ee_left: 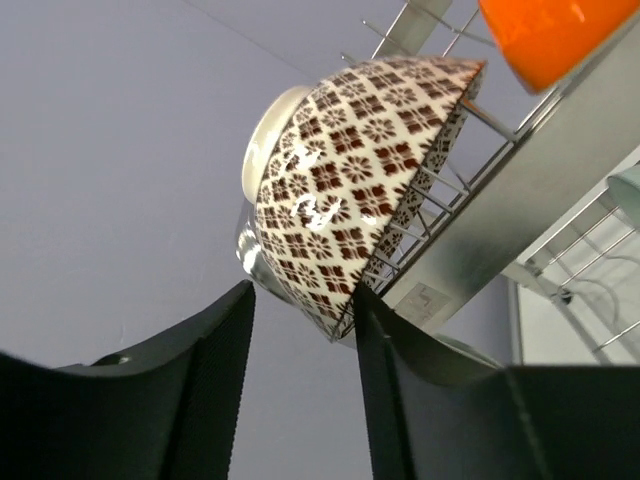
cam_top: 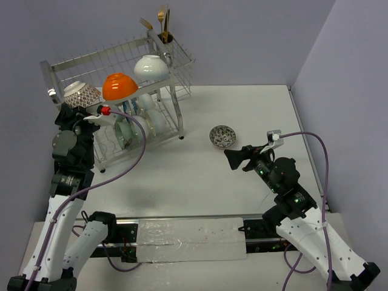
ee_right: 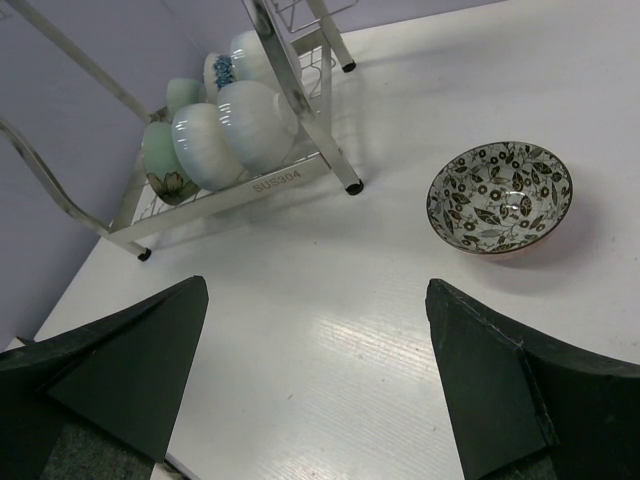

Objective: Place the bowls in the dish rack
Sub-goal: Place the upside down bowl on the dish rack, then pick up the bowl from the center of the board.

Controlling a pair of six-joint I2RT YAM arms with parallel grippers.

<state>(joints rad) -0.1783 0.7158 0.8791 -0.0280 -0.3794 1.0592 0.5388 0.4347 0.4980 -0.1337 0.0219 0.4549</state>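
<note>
We read "SUS304" on a rail of the dish rack [ee_right: 275,181]; the brown-patterned bowl [ee_left: 350,180] leans on its upper tier, rim toward the tines. Left pincer [ee_left: 303,300] released below it; right pincer [ee_right: 315,290] released over the surface [ee_right: 330,360].

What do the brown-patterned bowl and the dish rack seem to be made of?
Brown-patterned bowl: probably glazed ceramic; bright highlights sit on its smooth printed wall, and the foot ring is plain white. Dish rack: seemingly polished metal, perhaps stainless steel; thin silver wires and a flat rail reflect light.
</note>
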